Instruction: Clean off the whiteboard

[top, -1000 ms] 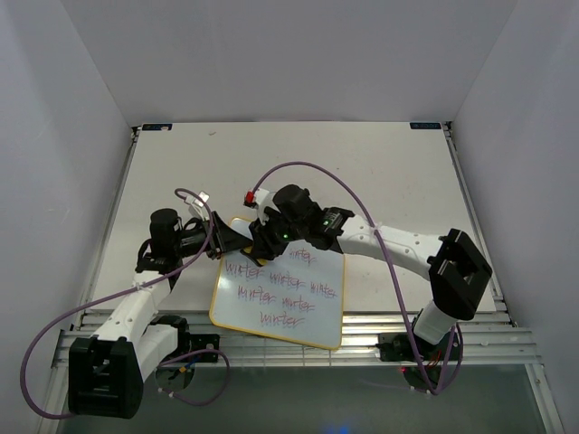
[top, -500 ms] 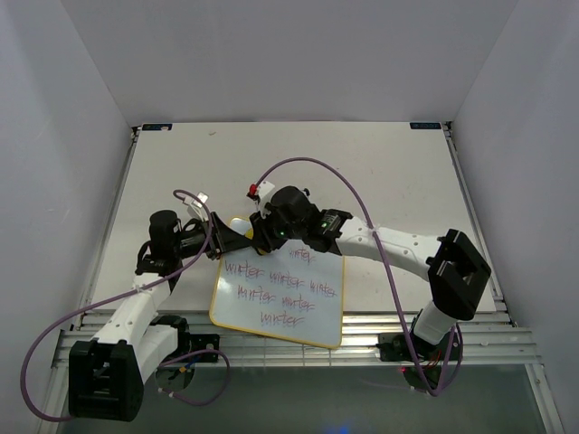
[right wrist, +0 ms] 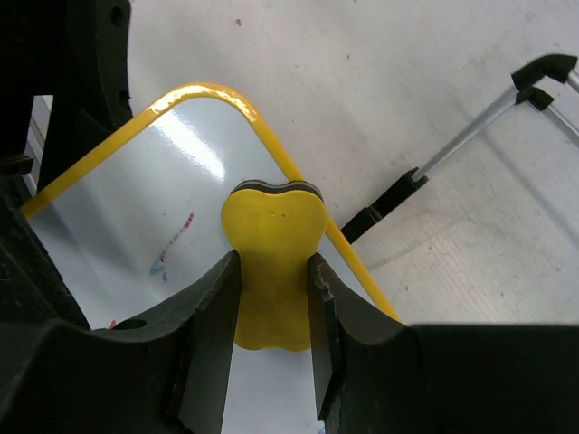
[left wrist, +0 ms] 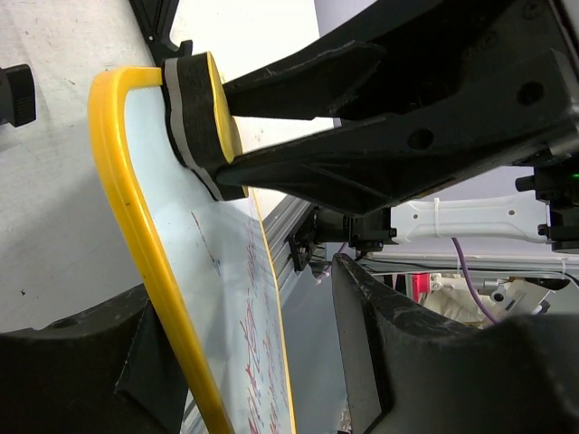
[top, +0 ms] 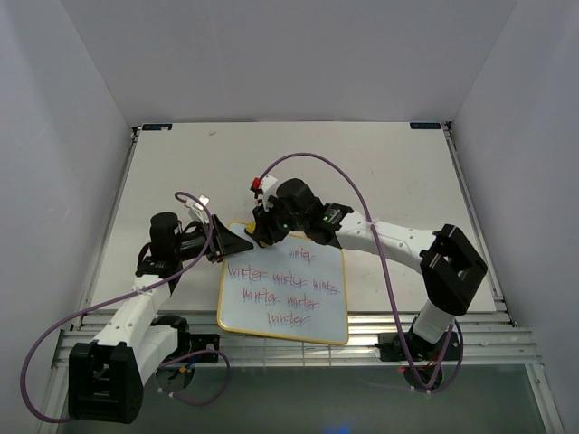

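Note:
The whiteboard (top: 283, 294) lies near the front edge, yellow-framed, with several rows of purple-red words. My right gripper (top: 269, 228) is shut on the yellow eraser (right wrist: 271, 237) and presses it on the board's far left corner, next to the frame. The eraser also shows in the left wrist view (left wrist: 213, 99). My left gripper (top: 237, 241) is open at the board's far left corner. In the left wrist view the yellow frame (left wrist: 136, 226) runs between its jaws (left wrist: 244, 298), close to the left finger, with a wide gap to the right finger.
The board's silver wire stand (right wrist: 398, 194) sticks out from under the far edge onto the table (top: 380, 172). White walls enclose the table on three sides. An aluminium rail (top: 380, 325) runs along the near edge by the arm bases.
The whiteboard has swung so its near end sits further right and squarer to the table. My right gripper with the eraser has shifted slightly back toward the far left corner.

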Robot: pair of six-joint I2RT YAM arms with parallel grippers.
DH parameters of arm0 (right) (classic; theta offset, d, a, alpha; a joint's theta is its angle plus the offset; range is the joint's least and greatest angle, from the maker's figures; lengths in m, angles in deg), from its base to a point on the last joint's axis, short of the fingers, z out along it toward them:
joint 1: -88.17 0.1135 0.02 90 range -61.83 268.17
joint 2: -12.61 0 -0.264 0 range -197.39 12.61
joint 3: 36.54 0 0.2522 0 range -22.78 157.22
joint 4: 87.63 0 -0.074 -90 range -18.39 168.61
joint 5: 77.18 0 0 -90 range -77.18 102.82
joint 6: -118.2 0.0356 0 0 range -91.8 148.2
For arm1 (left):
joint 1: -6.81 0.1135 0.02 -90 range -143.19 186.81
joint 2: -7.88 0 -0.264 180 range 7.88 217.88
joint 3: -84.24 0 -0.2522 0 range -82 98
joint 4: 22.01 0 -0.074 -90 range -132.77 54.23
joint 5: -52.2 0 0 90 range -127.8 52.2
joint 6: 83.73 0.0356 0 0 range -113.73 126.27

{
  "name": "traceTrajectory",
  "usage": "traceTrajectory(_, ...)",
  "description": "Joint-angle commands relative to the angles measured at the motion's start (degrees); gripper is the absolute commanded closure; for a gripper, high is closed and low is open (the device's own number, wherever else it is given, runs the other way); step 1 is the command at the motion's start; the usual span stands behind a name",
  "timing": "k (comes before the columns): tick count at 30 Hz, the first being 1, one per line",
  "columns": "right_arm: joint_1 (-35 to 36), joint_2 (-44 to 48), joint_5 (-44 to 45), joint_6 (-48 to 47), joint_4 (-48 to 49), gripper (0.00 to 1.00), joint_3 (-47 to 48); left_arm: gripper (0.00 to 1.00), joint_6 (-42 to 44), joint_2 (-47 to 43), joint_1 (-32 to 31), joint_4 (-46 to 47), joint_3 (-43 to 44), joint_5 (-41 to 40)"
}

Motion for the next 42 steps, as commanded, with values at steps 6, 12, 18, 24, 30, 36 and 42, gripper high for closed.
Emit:
traceTrajectory(6,2.92,-0.70,-7.80,-7.81,-3.05,0.76,2.23,0.35,-1.07,-1.49,-0.61,4.71,2.00,4.62)
traceTrajectory(12,3.10,0.36,-7.98,-9.23,-6.74,0.78,1.00,0.35,-1.25,-1.14,-0.61,4.80,1.91,4.18)
traceTrajectory(18,3.44,1.85,-10.27,-9.50,-8.68,0.78,-0.85,0.35,-1.42,-1.05,-0.61,4.80,2.09,3.92)
traceTrajectory(24,4.59,3.26,-11.32,-12.39,-10.00,0.77,-1.90,0.35,-1.60,-1.05,-0.61,4.80,2.00,3.56)
traceTrajectory(30,4.76,5.27,-9.57,-12.66,-10.18,0.77,-3.83,0.35,-1.87,-1.05,-0.61,4.80,2.35,3.47)
traceTrajectory(36,4.76,7.74,-0.71,-11.61,-10.18,0.78,-6.30,0.35,-2.04,-1.23,-0.61,4.71,2.26,3.91)
traceTrajectory(42,4.76,6.43,-0.24,-7.39,-5.70,0.77,-4.46,0.35,-1.95,-1.66,-0.61,4.80,2.26,4.18)
